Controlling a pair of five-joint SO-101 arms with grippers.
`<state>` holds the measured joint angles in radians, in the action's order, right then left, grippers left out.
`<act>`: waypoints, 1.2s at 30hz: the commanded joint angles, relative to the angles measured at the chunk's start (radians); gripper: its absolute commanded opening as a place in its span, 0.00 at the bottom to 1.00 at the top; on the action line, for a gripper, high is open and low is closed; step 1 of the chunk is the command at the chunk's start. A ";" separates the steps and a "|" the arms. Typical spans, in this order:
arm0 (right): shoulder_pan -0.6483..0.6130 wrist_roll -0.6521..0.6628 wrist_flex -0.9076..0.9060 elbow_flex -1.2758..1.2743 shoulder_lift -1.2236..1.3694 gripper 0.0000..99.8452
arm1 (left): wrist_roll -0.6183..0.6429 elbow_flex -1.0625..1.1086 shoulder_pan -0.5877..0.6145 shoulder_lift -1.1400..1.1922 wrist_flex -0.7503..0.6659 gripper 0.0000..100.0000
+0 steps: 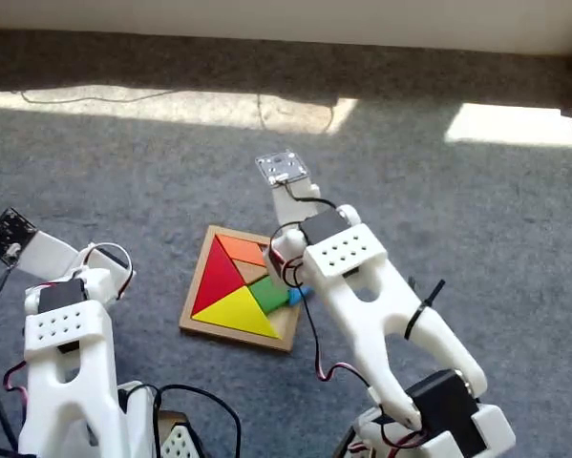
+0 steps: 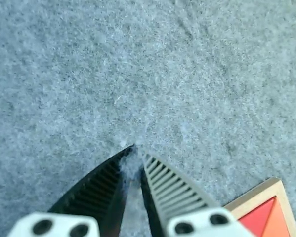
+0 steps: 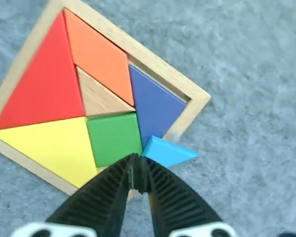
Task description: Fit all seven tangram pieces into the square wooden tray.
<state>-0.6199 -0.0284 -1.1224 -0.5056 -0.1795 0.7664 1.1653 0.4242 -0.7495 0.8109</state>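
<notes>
The tray (image 3: 157, 66) lies on carpet (image 3: 246, 49). Six pieces (image 3: 44, 84) sit inside the tray. The seventh, one light-blue triangle (image 3: 166, 150), lies across its rim. The right gripper (image 3: 139, 160), closed on nothing, is at that rim. The left gripper (image 2: 138, 152), also closed, hangs off a tray corner.

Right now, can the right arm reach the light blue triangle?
Probably yes. The right tool sits shut just beside the light blue triangle, which lies across the edge of the tray, and nothing stands between them.
</notes>
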 commanded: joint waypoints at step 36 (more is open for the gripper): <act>-0.143 0.037 0.056 -0.136 0.159 0.00 | -0.008 0.012 0.013 -0.027 -0.014 0.00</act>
<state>-0.7380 -0.0054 -1.0472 -0.6160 -0.0430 0.7664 1.1807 0.4242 -0.7495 0.8109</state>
